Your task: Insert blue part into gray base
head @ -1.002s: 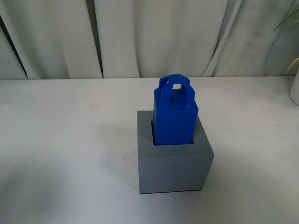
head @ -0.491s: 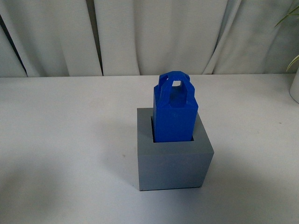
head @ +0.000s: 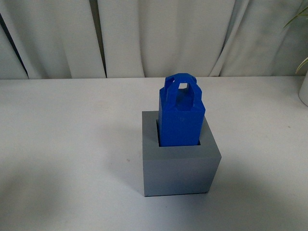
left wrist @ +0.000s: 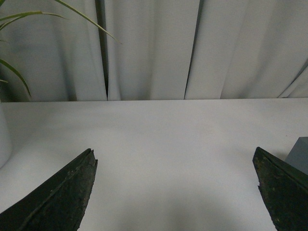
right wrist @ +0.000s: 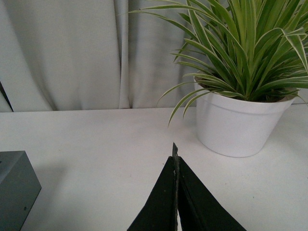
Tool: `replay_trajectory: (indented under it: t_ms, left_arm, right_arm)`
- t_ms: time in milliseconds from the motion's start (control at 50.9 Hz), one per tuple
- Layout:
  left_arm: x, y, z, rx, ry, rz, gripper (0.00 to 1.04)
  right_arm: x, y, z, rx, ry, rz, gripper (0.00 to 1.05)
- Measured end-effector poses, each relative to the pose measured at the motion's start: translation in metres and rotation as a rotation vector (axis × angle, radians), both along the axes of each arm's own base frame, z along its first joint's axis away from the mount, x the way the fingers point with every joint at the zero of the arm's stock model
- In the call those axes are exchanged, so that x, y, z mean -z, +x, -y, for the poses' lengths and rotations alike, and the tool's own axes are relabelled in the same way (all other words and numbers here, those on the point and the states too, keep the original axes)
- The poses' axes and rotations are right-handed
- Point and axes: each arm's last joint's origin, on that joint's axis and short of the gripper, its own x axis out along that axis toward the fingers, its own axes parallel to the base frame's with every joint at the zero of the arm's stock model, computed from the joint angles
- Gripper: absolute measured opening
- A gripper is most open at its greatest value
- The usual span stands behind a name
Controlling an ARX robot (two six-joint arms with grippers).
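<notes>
In the front view the blue part (head: pixel 181 117) stands upright in the square recess of the gray base (head: pixel 179 166), its loop handle on top and most of its body above the rim. Neither arm shows in that view. My left gripper (left wrist: pixel 175 156) is open over bare table, and a corner of the gray base (left wrist: pixel 299 155) shows beside one dark finger (left wrist: pixel 284 187). My right gripper (right wrist: pixel 174 147) is shut with nothing between its fingers, and an edge of the gray base (right wrist: pixel 14 190) sits off to one side of it. The blue part is out of both wrist views.
A white pot with a striped green plant (right wrist: pixel 238 122) stands on the table close beyond my right gripper. White curtains (head: pixel 154 38) hang behind the table. Part of a second pot (left wrist: pixel 4 139) and its leaves show at the edge of the left wrist view.
None of the things has really moved; the blue part and gray base sit a few pixels further right in the front view.
</notes>
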Motion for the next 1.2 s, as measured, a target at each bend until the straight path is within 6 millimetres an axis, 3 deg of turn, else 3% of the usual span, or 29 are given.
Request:
replay_trajectory:
  t_ms: [923, 1198]
  left_arm:
    - [0.000, 0.000, 0.000, 0.000, 0.000, 0.000, 0.99]
    - [0.000, 0.000, 0.000, 0.000, 0.000, 0.000, 0.99]
  right_arm:
    - [0.003, -0.023, 0.000, -0.001, 0.000, -0.002, 0.02]
    - [0.003, -0.023, 0.000, -0.001, 0.000, -0.002, 0.48]
